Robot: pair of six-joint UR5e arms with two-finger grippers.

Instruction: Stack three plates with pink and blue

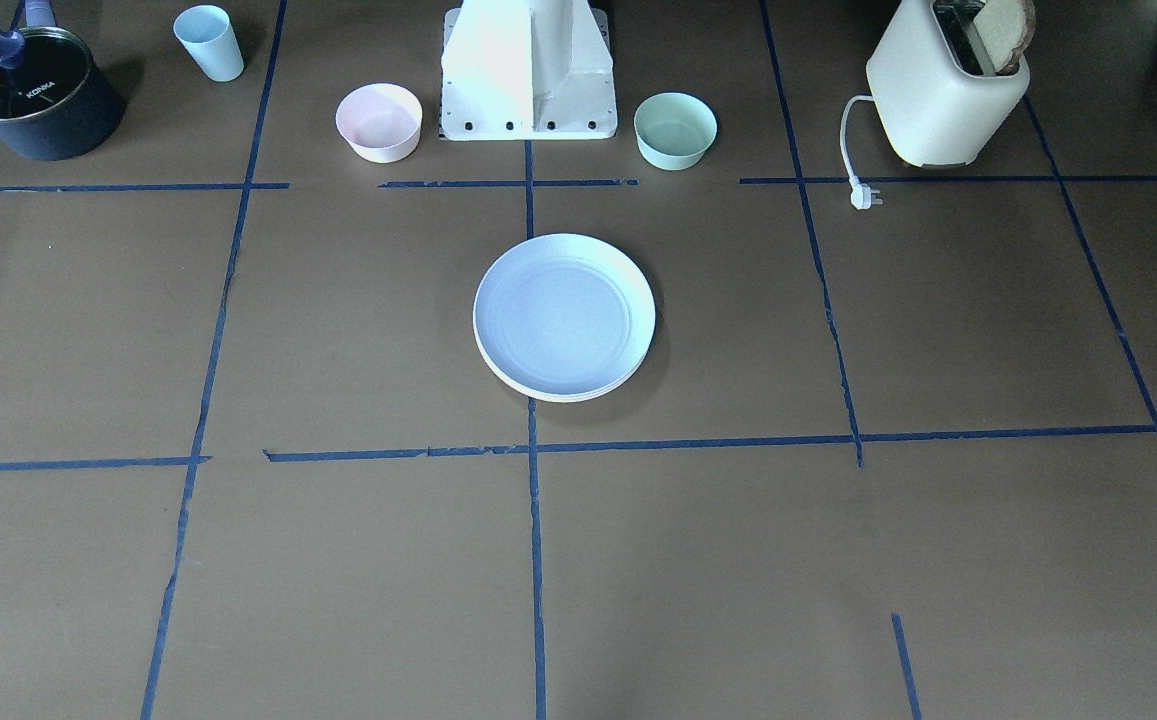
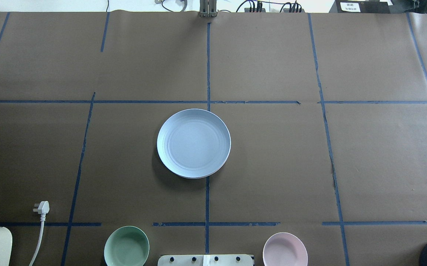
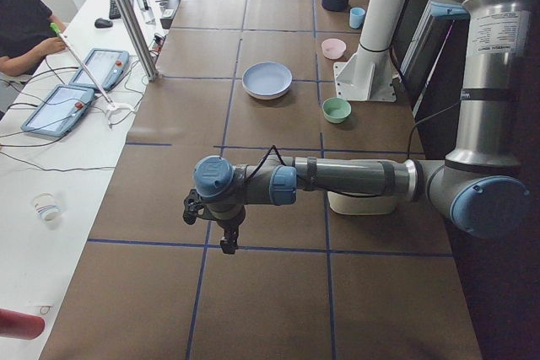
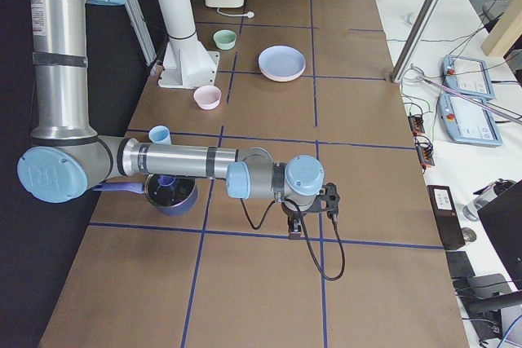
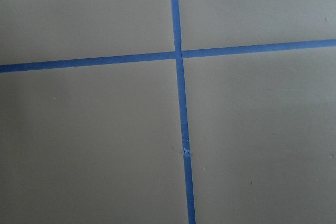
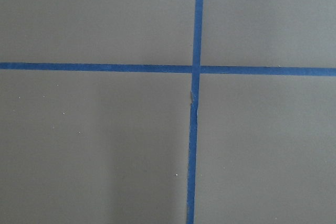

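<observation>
A light blue plate (image 1: 563,312) lies on top of a stack at the table's middle; it also shows in the overhead view (image 2: 193,142). A cream-white rim (image 1: 538,392) shows under it. I cannot make out the pink plate. My left gripper (image 3: 226,244) shows only in the exterior left view, pointing down over a tape cross far from the stack. My right gripper (image 4: 295,230) shows only in the exterior right view, also pointing down, far from the stack. I cannot tell whether either is open or shut. Both wrist views show only brown paper and blue tape.
A pink bowl (image 1: 379,121) and a mint bowl (image 1: 675,129) flank the robot base (image 1: 528,70). A light blue cup (image 1: 209,42) and a dark pot (image 1: 36,92) stand on the robot's right. A toaster (image 1: 948,85) with its plug (image 1: 863,195) stands on its left.
</observation>
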